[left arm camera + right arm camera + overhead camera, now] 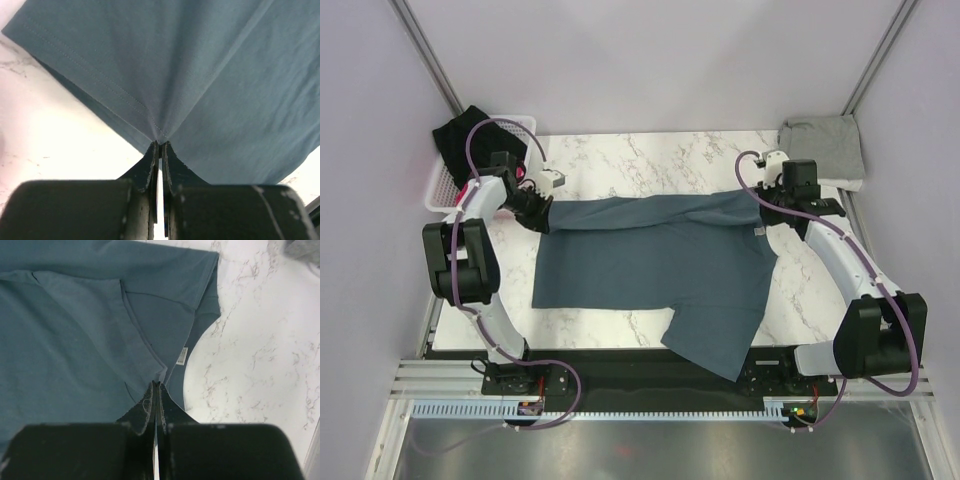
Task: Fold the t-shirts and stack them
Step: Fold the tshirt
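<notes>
The dark slate-blue t-shirt lies spread across the marble table, its far part folded toward me, one sleeve hanging over the near edge. My left gripper is shut on the shirt's far-left corner; the cloth fans out from my pinched fingertips. My right gripper is shut on the shirt's far-right edge by the collar; the shirt and its small white neck label show in the right wrist view. The light heather grey t-shirt lies folded at the far right corner.
A white basket holding dark cloth stands at the far left corner. Grey walls surround the table. Bare marble shows beyond the shirt and at the near left.
</notes>
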